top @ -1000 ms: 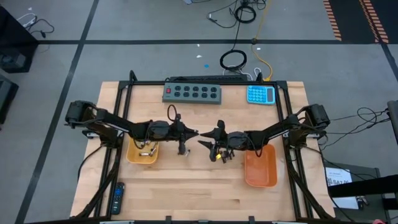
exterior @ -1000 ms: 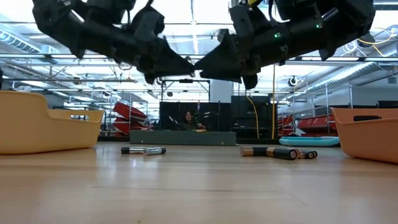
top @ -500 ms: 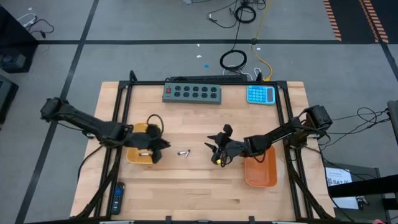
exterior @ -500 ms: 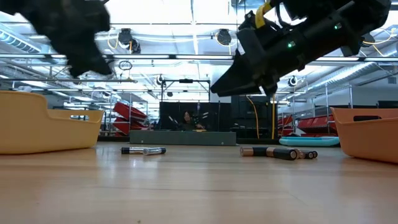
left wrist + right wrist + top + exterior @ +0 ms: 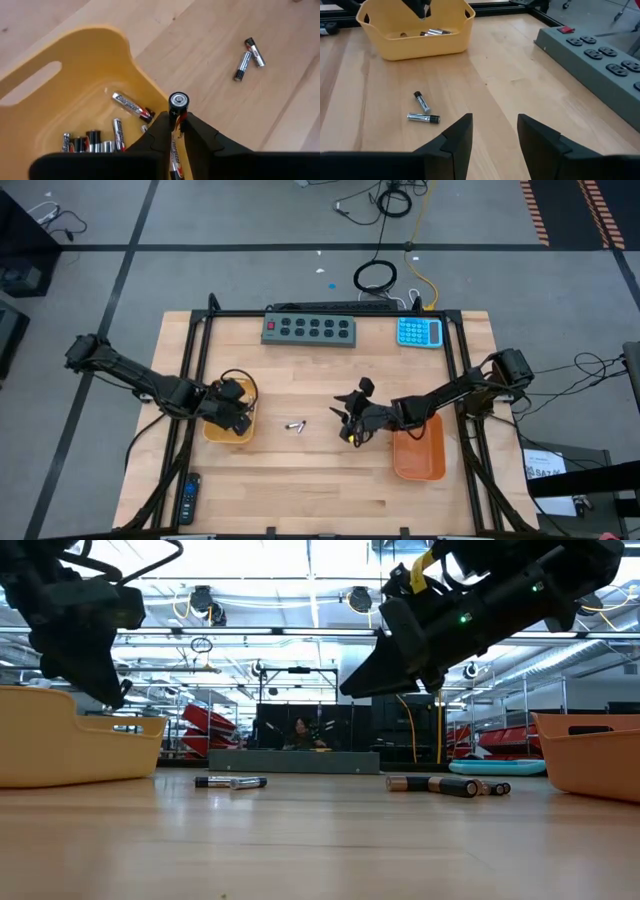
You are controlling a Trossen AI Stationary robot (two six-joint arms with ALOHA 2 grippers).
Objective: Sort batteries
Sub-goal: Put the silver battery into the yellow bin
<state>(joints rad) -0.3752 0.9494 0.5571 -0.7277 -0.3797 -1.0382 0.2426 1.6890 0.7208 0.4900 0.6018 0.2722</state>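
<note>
My left gripper (image 5: 178, 117) hovers over the yellow tray (image 5: 213, 430) at the table's left, shut on a battery (image 5: 178, 101). Several silvery and black batteries (image 5: 131, 104) lie on that tray's floor. Two small batteries (image 5: 295, 425) rest on their sides on the wood at the table's middle, also seen in the left wrist view (image 5: 248, 57) and the right wrist view (image 5: 422, 110). My right gripper (image 5: 492, 125) hangs open above the table, right of that pair (image 5: 345, 418). More batteries (image 5: 445, 785) lie on the wood below it. The orange tray (image 5: 418, 452) sits at the right. My left gripper pinches the battery between its two fingers (image 5: 162, 127). The cell lies across the fingers, and its round end cap (image 5: 178, 100) faces the left wrist camera. It is lifted clear, above the yellow tray's rim (image 5: 150, 85).
A grey power strip (image 5: 309, 329) and a blue calculator (image 5: 419, 332) lie near the table's far edge. A dark remote (image 5: 189, 498) sits at the near left corner. Bare wood stretches between the two trays and along the near edge.
My left gripper has moved from the table's middle toward the left edge and now hangs over the yellow tray, turned about. The two small batteries it stood over show uncovered on the wood. My right gripper has come down slightly.
</note>
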